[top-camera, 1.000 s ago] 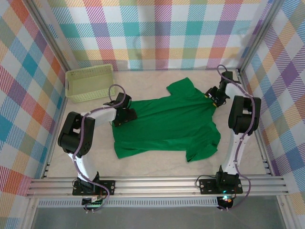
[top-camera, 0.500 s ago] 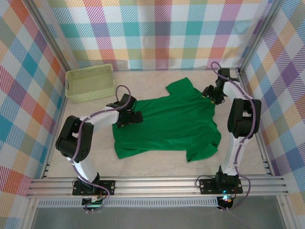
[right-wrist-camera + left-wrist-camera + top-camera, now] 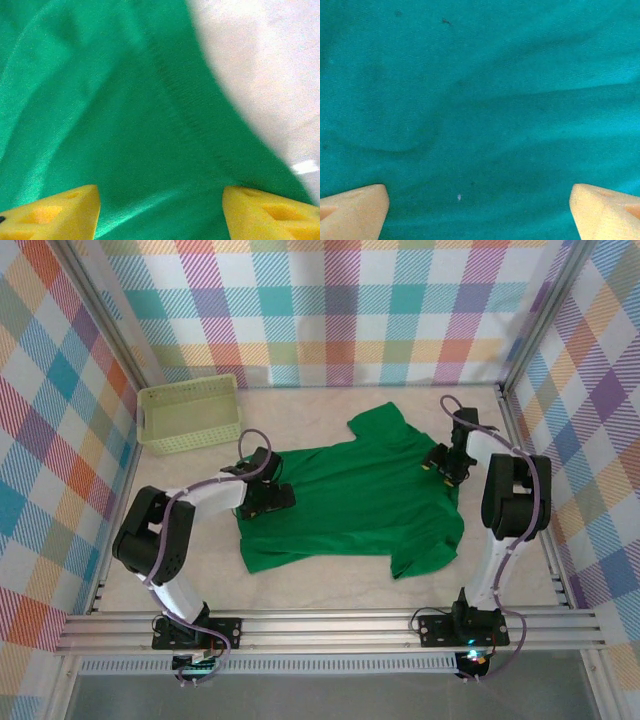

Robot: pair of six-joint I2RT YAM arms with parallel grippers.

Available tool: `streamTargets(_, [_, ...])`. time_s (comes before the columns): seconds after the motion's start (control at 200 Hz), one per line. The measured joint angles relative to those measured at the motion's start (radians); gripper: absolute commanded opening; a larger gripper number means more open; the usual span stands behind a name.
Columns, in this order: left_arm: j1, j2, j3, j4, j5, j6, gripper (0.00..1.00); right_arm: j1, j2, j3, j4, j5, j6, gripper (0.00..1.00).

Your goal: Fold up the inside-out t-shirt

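Observation:
The inside-out t-shirt (image 3: 350,502) lies spread flat on the table, bright green, wrinkled, with one sleeve pointing to the back and one to the front right. My left gripper (image 3: 268,496) hovers over the shirt's left edge. In the left wrist view its jaws (image 3: 479,212) stand wide open, with smooth green cloth (image 3: 480,110) beneath and nothing between them. My right gripper (image 3: 446,462) is over the shirt's right edge. Its yellow fingertips (image 3: 50,210) are apart above the fabric and a stitched seam (image 3: 185,110), so this gripper (image 3: 160,212) is open too.
A pale yellow-green lattice basket (image 3: 190,412) stands at the back left. Bare pale table (image 3: 270,65) shows just past the shirt's edge on the right. Checked walls close in the back and both sides. A metal rail (image 3: 330,625) runs along the front.
The left gripper has slid nearer, further onto the shirt, and its jaws have widened. The right gripper swung back, then came nearer again over the shirt's edge.

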Motion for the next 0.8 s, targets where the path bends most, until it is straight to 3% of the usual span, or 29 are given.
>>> streamTargets(0.225, [-0.040,-0.035,-0.033,0.019,0.026,-0.012,0.94,-0.023,-0.023,-0.016,-0.010,0.124,-0.001,0.66])
streamTargets(0.32, [-0.048,-0.070,-0.021,-0.017,0.035,-0.024,0.99,0.011,-0.050,-0.001,-0.031,0.169,-0.033,0.69])
streamTargets(0.425, [-0.037,-0.096,0.076,-0.082,0.010,-0.022,0.99,0.114,-0.050,0.104,-0.061,0.218,-0.089,0.70])
streamTargets(0.57, [0.022,-0.050,0.274,-0.111,-0.042,-0.018,0.98,0.224,-0.003,0.290,-0.050,0.124,-0.146,0.69])
streamTargets(0.8, [0.075,0.161,0.409,-0.119,-0.063,-0.018,0.96,0.212,0.267,0.544,-0.080,-0.018,-0.171,0.68])
